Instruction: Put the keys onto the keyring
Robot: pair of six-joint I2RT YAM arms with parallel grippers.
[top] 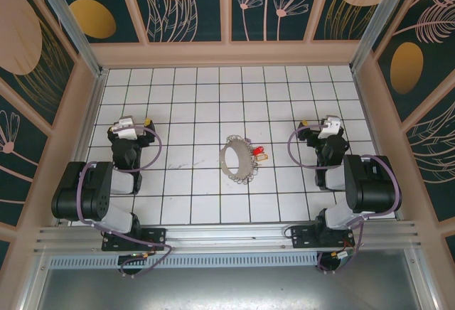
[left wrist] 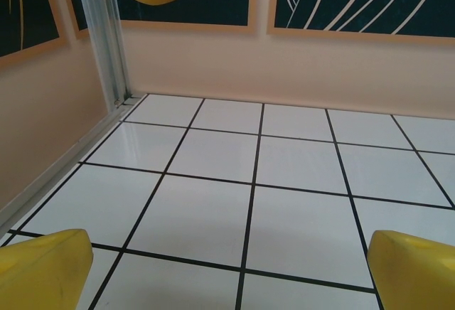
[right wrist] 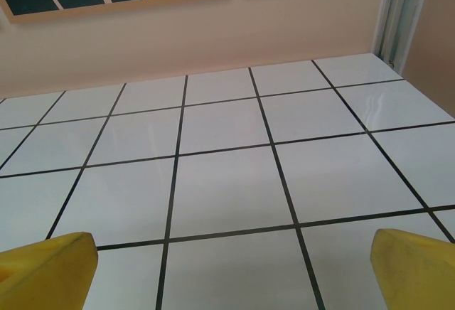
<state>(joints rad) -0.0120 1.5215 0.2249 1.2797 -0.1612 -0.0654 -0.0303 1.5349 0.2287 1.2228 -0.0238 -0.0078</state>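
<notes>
Left jaws spread wide — white tiled floor (left wrist: 213, 217) below; peach wall (left wrist: 284, 68) beyond.

Keys (top: 259, 156) just right of keyring (top: 225, 155), on table (top: 185, 111) centre

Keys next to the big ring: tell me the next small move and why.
Probably swing the right pincer left toward the keys: it is open and empty, on their side, and they lie loose beside the right edge of the keyring, not yet on it.
</notes>
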